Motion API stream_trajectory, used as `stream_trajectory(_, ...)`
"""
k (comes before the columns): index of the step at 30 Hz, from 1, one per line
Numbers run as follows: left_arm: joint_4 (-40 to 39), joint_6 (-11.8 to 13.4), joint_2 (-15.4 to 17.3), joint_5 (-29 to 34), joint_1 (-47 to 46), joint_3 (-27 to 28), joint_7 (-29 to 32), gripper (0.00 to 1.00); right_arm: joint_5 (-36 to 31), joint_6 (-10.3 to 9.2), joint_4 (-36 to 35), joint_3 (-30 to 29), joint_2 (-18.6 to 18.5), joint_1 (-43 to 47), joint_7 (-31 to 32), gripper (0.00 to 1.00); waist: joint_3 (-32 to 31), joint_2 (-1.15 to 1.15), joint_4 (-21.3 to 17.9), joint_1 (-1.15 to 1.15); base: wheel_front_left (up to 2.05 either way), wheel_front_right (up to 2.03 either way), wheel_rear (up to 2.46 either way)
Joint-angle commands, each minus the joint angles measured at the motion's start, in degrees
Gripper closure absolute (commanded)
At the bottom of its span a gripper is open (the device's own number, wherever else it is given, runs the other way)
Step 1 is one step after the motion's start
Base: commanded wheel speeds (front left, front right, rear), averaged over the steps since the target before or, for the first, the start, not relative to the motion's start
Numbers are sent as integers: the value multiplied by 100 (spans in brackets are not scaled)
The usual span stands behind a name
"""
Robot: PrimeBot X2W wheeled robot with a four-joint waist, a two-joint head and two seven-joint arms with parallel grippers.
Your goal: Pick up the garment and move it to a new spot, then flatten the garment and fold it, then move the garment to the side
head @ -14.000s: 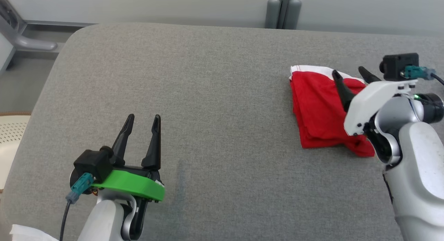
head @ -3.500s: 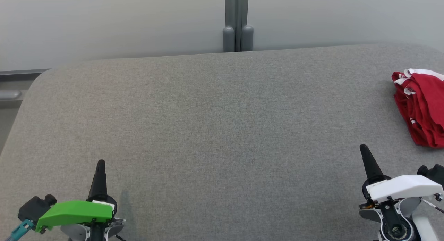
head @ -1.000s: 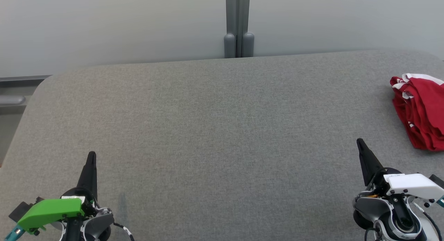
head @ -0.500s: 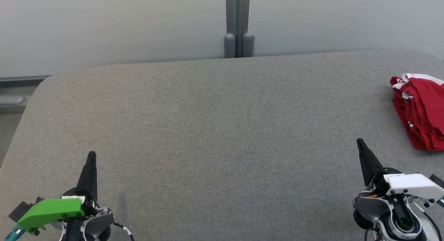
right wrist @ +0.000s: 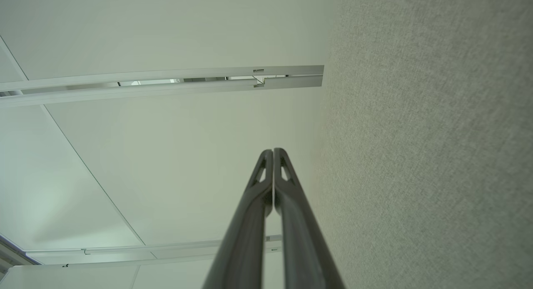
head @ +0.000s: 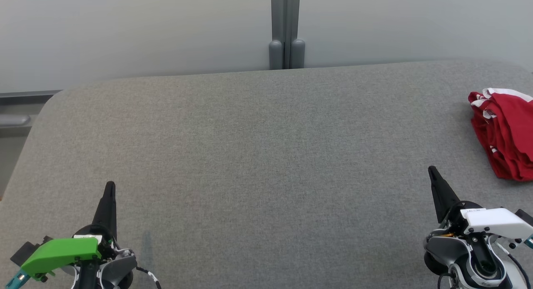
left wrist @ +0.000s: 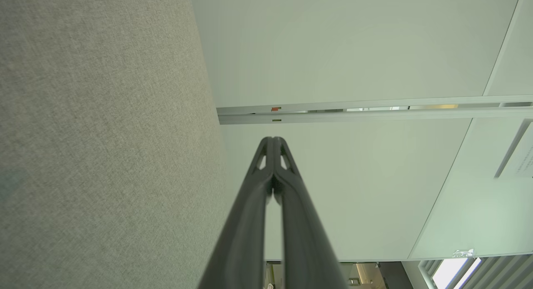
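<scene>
Two grippers: I count one left gripper (head: 109, 185) at lower left and one right gripper (head: 432, 170) at lower right of the head view, both above the near part of the tabletop (head: 266, 155).
Left jaws: pressed fully together, tips meeting, nothing held; the left wrist view confirms this.
Right jaws: pressed fully together, nothing held; the right wrist view confirms this.
Garment count: one garment (head: 504, 135), red with white trim.
Garment position: bunched in folds on the tabletop at far right, well apart from both grippers.
Tabletop count: one, grey fabric.
Background: two grey posts side by side, and another grey foot at the left edge.
</scene>
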Motion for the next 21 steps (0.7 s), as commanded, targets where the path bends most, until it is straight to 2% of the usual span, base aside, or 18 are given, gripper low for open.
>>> stream_trajectory(1,-11,-18,3,-17,-88,15,27,100,38,-2,8,-7,-7,-34,13,100,0,0,0,0,0,0,0)
stream_trajectory(21,-11,-18,3,-17,-80,15,27,100,39,-2,7,-7,-7,-34,13,100,0,0,0,0,0,0,0)
